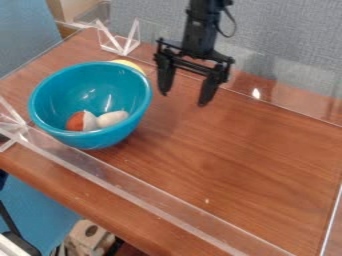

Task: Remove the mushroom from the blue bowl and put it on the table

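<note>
- Black two-fingered gripper [187, 93] of mine hangs with its jaws spread wide and nothing between them, pointing steeply down over the brown wood-grain table [241, 150], just right of the bowl and clear of it.
- My target, the small toy mushroom with a reddish-brown cap and cream stem [83, 121], lies on its side at the bottom of the round, deep turquoise-blue plastic bowl [90, 103], towards the near-left wall.
- It touches a pale, rounded object [112, 118] on its right; I cannot tell what that one is.
- A yellowish thing [128, 66] peeks out just behind the bowl's far rim, too hidden to name.
- I judge the step in hand to be the approach: nothing is grasped, so the whole task is ahead of me.
- To do it well, I should cross above the bowl's rim rather than through it, centre over the mushroom, then come down inside the walls.
- I would turn my fingers so that they close across the cap, without one landing on the pale neighbour.
- Glossy walls and a small round piece suggest it could skid; a slow, low closing seems wise.
- Bare wood to the right of the bowl offers ample room for setting it down.
</note>
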Controlling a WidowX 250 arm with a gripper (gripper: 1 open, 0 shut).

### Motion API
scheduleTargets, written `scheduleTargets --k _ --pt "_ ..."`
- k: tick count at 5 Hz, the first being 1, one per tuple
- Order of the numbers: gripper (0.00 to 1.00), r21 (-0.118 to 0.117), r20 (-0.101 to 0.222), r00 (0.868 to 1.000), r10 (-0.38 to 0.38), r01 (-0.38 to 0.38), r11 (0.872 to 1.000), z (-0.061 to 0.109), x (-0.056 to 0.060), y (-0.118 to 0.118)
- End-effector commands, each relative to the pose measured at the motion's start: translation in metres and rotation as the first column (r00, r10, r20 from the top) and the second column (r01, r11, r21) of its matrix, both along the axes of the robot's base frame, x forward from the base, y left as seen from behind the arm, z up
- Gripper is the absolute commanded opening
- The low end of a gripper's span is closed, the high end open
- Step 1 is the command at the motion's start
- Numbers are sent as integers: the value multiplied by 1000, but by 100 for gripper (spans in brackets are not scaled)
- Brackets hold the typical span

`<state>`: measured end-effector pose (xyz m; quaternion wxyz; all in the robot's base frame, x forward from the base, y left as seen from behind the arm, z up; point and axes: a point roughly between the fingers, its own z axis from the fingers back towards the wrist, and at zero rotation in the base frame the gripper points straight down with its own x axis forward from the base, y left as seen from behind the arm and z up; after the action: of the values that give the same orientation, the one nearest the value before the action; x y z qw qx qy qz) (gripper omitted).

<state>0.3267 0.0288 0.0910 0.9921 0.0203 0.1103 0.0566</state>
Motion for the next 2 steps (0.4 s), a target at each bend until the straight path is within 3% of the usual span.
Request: scheduleTargets --k 1,2 --pt "100 11 92 996 8 -9 1000 34 -14 26" --pt "100 10 102 995 9 -10 1000 41 -30 48"
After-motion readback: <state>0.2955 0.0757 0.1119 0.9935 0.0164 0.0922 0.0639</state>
